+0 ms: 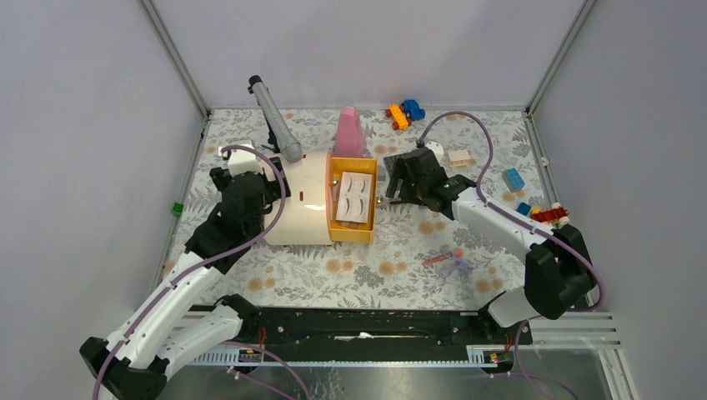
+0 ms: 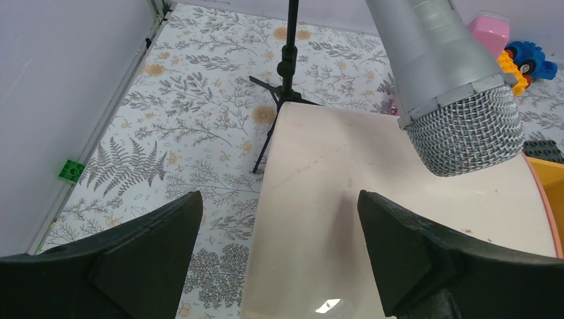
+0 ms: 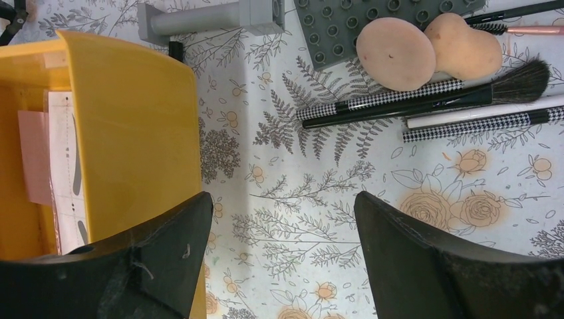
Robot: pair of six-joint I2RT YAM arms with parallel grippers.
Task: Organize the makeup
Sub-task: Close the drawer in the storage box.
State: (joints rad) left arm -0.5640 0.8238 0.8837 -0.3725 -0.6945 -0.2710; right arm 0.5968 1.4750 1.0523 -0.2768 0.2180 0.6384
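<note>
a table covered in a pale cloth (image 1: 400, 267) printed with grey ferns and orange roses sits between plain grey walls (image 1: 350, 50). near its middle stands a glossy, hard yellow plastic bin (image 3: 133, 133), and visible inside it are a flat white card of false lashes (image 1: 354, 198) and a flat pink piece. a smooth cream panel with rounded corners (image 1: 302, 200) lies against the bin's left side. the left gripper (image 2: 279, 199) hovers over this panel with its jaws spread wide and holding nothing, close under a silver microphone (image 2: 452, 86) with a mesh head. the right gripper (image 3: 282, 199) hangs over bare cloth just right of the bin, also spread apart and empty. the rest of the makeup lies loose on the cloth beyond it. a round, matte peach puff (image 3: 396, 53) touches a soft-looking peach egg-shaped sponge (image 3: 465, 46), with the puff overlapping the edge of a dark grey studded plate (image 3: 359, 23). just beside them lie thin brushes (image 3: 425, 100), 2 with black-and-white checked handles and 1 with a dark bristle tip. bright toy bricks (image 1: 404, 112) and a tall pink cone-shaped bottle (image 1: 350, 133) stand toward the back. judging by this, the sorting has barely begun, because the puff, sponge and brushes all have yet to go in.
</note>
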